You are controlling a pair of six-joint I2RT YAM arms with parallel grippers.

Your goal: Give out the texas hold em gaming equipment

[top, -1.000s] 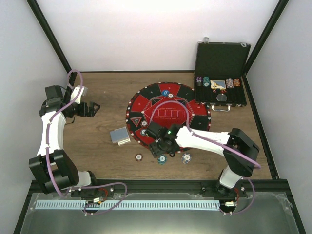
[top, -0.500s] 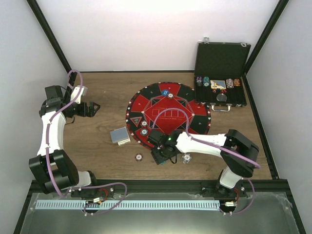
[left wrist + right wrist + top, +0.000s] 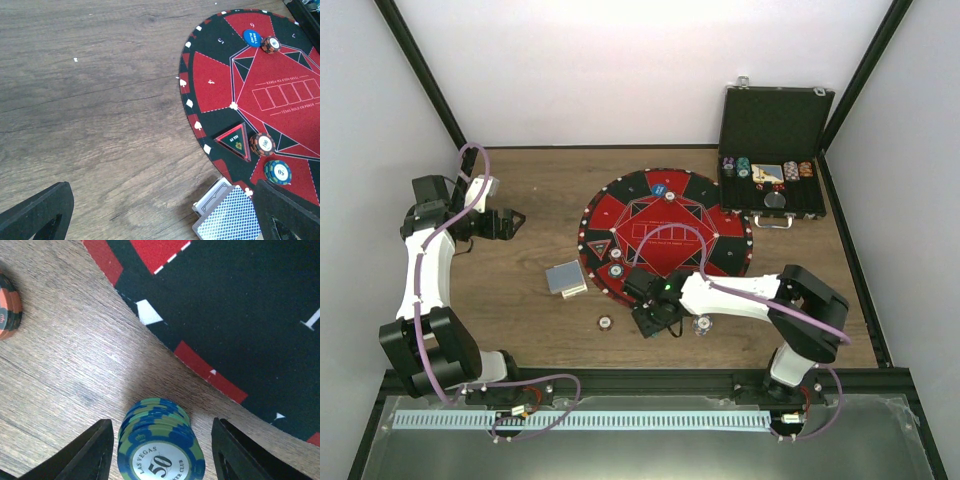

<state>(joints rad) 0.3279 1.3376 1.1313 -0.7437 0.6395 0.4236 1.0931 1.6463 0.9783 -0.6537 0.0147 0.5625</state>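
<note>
The right gripper [image 3: 657, 321] hangs low at the near edge of the mat [image 3: 620, 215], its fingers [image 3: 94, 452] parted either side of a blue chip stack [image 3: 161, 452] on the table [image 3: 100, 100] (a gap shows on both sides, nothing grasped). The left gripper [image 3: 512, 222], far left, gapes wide, holding nothing. The cards [image 3: 565, 278] lie just left of the mat.

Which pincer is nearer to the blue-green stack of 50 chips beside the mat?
Right. The right pincer straddles the chip stack, one finger each side; the left pincer hangs far off over the table, on its left side.
</note>
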